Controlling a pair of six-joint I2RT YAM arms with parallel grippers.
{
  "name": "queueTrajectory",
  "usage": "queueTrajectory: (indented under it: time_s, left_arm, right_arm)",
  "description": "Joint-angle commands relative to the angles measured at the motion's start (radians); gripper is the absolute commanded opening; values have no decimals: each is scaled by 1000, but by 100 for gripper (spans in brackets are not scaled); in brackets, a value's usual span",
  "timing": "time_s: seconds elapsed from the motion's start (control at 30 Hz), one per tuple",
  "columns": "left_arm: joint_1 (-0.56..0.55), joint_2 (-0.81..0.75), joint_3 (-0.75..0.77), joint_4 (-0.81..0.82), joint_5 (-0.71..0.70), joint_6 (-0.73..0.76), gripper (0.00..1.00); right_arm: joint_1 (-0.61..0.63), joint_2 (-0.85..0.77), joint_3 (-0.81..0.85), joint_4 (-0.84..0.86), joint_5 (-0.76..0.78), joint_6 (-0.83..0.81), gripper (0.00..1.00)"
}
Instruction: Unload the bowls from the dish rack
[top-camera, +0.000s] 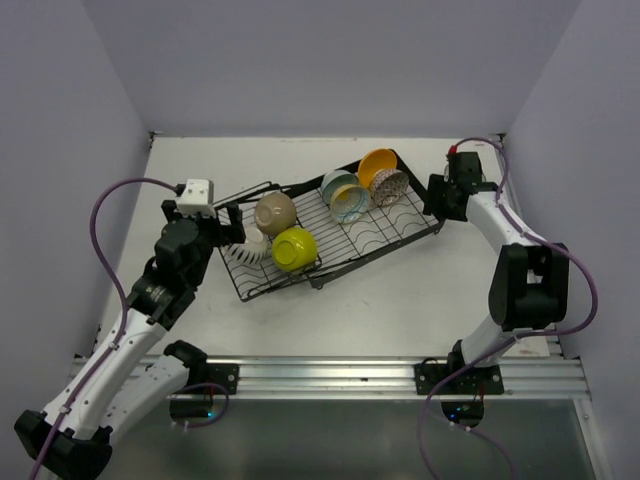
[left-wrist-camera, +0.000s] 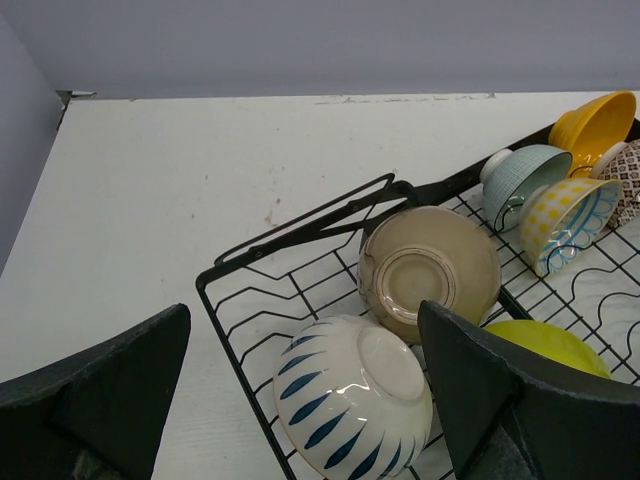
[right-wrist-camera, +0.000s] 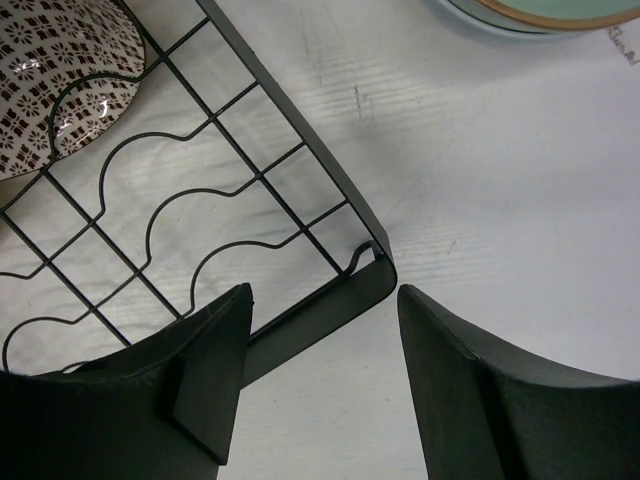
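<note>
The black wire dish rack (top-camera: 400, 228) lies slanted on the white table. It holds a beige bowl (top-camera: 275, 212), a lime-yellow bowl (top-camera: 295, 248), a ribbed white bowl with blue marks (top-camera: 250, 247), a teal bowl (top-camera: 340, 183), a yellow-and-blue bowl (top-camera: 351, 204), an orange-yellow bowl (top-camera: 377, 165) and a brown-patterned bowl (top-camera: 391, 187). My left gripper (top-camera: 228, 226) is open at the rack's left end. In the left wrist view its jaws (left-wrist-camera: 305, 335) straddle the overturned white bowl (left-wrist-camera: 350, 400). My right gripper (top-camera: 437, 197) is open at the rack's right corner (right-wrist-camera: 340, 310).
In the right wrist view a pale teal-green rim (right-wrist-camera: 530, 15) lies on the table outside the rack, at the top edge. The brown-patterned bowl (right-wrist-camera: 60, 80) sits inside the rack at the upper left. Purple walls close in the table on three sides.
</note>
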Motion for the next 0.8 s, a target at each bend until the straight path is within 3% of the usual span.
queueTrajectory:
  time_s: [0.0,0.33,0.5,0.67,0.77]
  left_arm:
    - [-5,2,22,10,-11,12,100]
    - [-5,16,22,12,3,11,100]
    - [-5,16,22,10,2,12,100]
    - [-5,11,22,10,0,11,100]
    - [-5,10,22,10,-2,11,100]
  right_arm:
    - [-1,-53,-25,58,36,34,64]
    - [-3,0,-28,73,42,40,64]
    - [-3,30,-26,93,-3,52,54]
    - [-4,54,-16,104,-17,52,49]
    - [-1,59,-16,108,-46,52,40]
